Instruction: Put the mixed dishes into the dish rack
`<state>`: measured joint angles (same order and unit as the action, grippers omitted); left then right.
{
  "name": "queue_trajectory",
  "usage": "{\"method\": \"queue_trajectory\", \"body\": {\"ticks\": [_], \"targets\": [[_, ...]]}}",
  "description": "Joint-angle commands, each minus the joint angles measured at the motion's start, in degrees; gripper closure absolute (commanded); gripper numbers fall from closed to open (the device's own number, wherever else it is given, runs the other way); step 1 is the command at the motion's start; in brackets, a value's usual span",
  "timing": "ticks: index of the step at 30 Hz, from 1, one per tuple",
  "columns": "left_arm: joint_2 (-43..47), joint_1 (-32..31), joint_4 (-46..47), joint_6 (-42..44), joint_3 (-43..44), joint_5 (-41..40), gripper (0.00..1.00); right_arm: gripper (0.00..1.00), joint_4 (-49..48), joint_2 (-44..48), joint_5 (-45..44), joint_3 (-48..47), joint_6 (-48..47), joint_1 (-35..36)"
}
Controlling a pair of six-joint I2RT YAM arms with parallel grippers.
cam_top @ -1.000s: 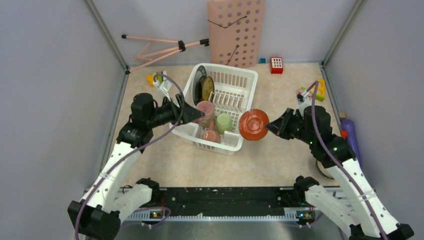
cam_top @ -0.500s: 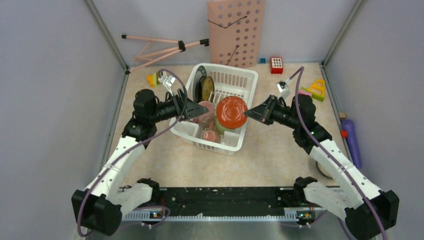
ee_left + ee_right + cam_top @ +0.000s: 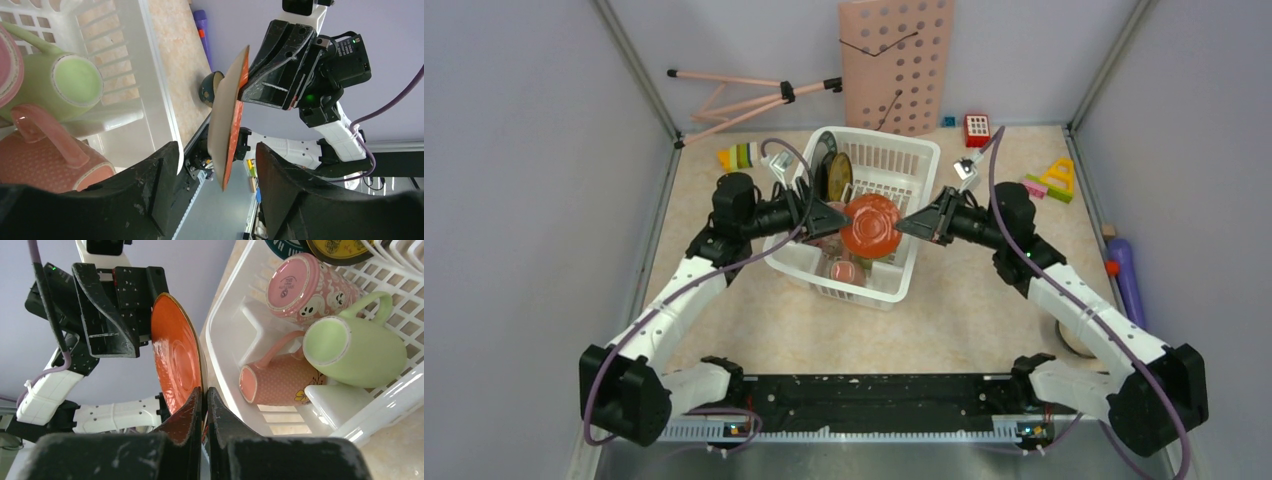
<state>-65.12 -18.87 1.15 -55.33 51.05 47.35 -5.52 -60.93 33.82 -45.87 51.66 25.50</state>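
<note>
My right gripper (image 3: 907, 226) is shut on the rim of the orange saucer (image 3: 869, 226) and holds it roughly flat above the white dish rack (image 3: 894, 160). The saucer also shows in the right wrist view (image 3: 177, 357) and the left wrist view (image 3: 227, 120). My left gripper (image 3: 839, 215) is open, its jaws either side of the saucer's far rim without touching it. In the rack lie a pink mug (image 3: 310, 282), a salmon-pink mug (image 3: 275, 382) and a pale-green mug (image 3: 355, 350). A black plate (image 3: 823, 165) and a yellow plate (image 3: 840, 176) stand in the rack's tines.
A bluish bowl (image 3: 207, 90) lies on the table right of the rack. A pink perforated board (image 3: 896, 60) and a pink tripod (image 3: 744, 95) lean at the back wall. Toy blocks (image 3: 976, 129) lie on the table behind the rack. A purple object (image 3: 1126, 275) lies at the right wall.
My right arm carried the orange saucer leftward from beside the rack to above it. My left gripper moved right to meet the saucer's rim.
</note>
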Motion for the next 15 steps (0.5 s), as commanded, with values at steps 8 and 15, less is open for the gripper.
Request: {"method": "queue_trajectory", "body": {"ticks": [8,15], "targets": [[-3.9,-1.1,-4.5,6.6,6.7,-5.0,1.00,0.99,-8.2,-2.9,1.3,-5.1,-1.7,1.4],[-4.1,-2.8,-17.5,18.0,14.3,-23.5,1.00,0.12,9.8,-1.7,-17.1,-8.6,-8.9,0.7]]}}
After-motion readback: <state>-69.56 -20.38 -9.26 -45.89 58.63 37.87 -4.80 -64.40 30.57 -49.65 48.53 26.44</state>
